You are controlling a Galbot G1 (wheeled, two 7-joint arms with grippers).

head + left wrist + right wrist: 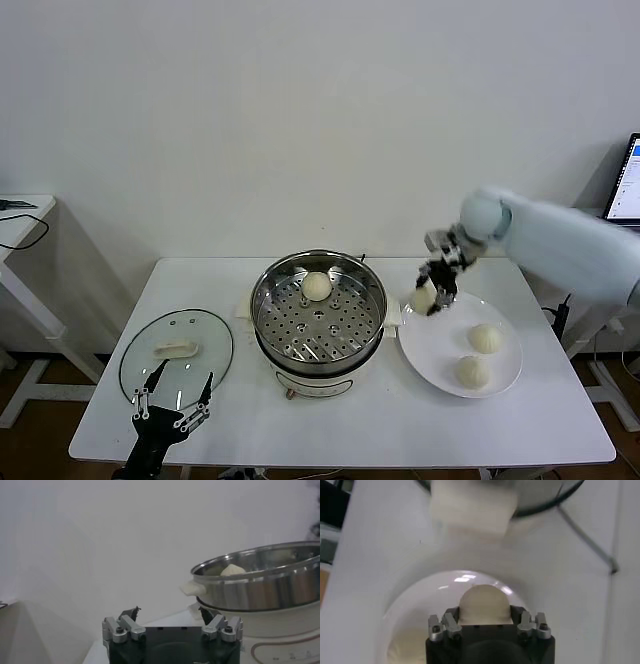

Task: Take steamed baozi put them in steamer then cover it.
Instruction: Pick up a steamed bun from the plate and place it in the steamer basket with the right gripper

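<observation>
The steel steamer [318, 352] stands mid-table with one baozi [317, 286] on its perforated tray; both also show in the left wrist view, the steamer [260, 585] and the baozi [232, 570]. My right gripper [437, 285] is shut on a baozi [424, 296] and holds it over the far-left rim of the white plate [435, 345]; the wrist view shows that baozi [485, 605] between the fingers. Two more baozi [486, 338] [472, 372] lie on the plate. The glass cover [176, 358] lies flat at the left. My left gripper [172, 405] is open at the cover's front edge.
The steamer's white side handle [474, 507] lies just left of the plate's rim [395, 605]. A cable [585, 537] runs from behind the steamer to the table's back edge. A laptop [627, 180] stands at the far right. A side table [20, 225] stands at the left.
</observation>
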